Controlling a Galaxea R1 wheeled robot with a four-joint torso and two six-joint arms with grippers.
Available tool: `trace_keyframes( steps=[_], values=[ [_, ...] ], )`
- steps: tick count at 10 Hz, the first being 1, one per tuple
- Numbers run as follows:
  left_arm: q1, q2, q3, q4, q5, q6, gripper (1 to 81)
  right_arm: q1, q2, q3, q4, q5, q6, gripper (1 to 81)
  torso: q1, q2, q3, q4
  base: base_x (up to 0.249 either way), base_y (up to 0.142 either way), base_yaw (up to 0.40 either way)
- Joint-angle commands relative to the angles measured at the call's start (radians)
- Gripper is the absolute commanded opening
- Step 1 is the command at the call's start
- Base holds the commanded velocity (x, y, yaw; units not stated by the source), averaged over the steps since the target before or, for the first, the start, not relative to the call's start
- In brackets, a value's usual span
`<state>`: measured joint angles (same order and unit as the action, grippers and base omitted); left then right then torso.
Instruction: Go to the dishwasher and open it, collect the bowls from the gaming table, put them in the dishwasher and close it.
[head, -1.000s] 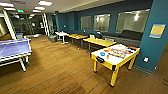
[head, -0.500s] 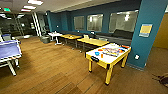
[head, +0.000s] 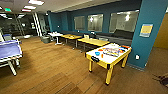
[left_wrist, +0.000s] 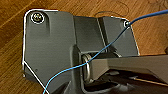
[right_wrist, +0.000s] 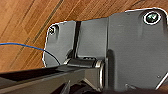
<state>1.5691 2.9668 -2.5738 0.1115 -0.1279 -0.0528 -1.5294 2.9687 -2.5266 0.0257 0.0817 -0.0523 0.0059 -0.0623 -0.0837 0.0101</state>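
The gaming table (head: 106, 60) stands ahead to the right in the head view, with yellow sides and legs and a pale top. On its top lie small bowls: a blue bowl (head: 97, 53) and an orange bowl (head: 100, 50) near the close end, and further blue and orange ones (head: 123, 49) at the far end by the teal pillar. They are too blurred to tell apart further. The dishwasher is out of view. Both wrist views look down on wooden floor past the robot's dark plate (left_wrist: 50, 50), crossed by a thin blue cable (left_wrist: 105, 48).
A blue table-tennis table (head: 8, 51) stands at the left edge. Yellow-topped tables (head: 93, 41) and a white one (head: 55, 34) line the teal wall with windows. A teal pillar (head: 147, 35) rises just behind the gaming table. Open wooden floor (head: 55, 67) lies between.
The whole head picture has shifted as the robot drives: the gaming table sits a little further left and the table-tennis table has slid toward the left edge.
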Motion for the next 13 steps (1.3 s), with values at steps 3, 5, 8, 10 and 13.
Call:
trace_keyframes(
  steps=[3, 5, 8, 10, 13],
  values=[
    [-0.039, -0.003, 0.006, 0.002, 0.048, 0.004, 81.1, 0.050, 0.003, 0.010, -0.012, -0.051, -0.003, 81.1, 0.000, 0.000, 0.000, 0.000, 0.028, 0.000, 0.000],
    [-0.039, -0.004, 0.006, 0.002, 0.048, 0.004, 81.1, 0.050, 0.003, 0.010, -0.012, -0.051, -0.003, 81.1, -0.003, -0.002, 0.000, 0.000, 0.130, 0.000, 0.000],
    [-0.039, -0.004, 0.006, 0.002, 0.047, 0.004, 81.1, 0.050, 0.005, 0.010, -0.013, -0.051, -0.004, 81.1, -0.002, -0.001, 0.000, 0.000, 0.166, 0.000, 0.000],
    [-0.039, -0.004, 0.006, 0.004, 0.047, 0.004, 81.1, 0.050, 0.005, 0.010, -0.013, -0.051, -0.004, 81.1, -0.002, -0.001, 0.000, 0.000, 0.184, 0.000, 0.000],
    [-0.039, -0.004, 0.006, 0.005, 0.047, 0.004, 81.1, 0.051, 0.005, 0.010, -0.013, -0.051, -0.004, 81.1, -0.002, -0.002, 0.000, 0.000, 0.219, 0.000, 0.000]
  ],
)
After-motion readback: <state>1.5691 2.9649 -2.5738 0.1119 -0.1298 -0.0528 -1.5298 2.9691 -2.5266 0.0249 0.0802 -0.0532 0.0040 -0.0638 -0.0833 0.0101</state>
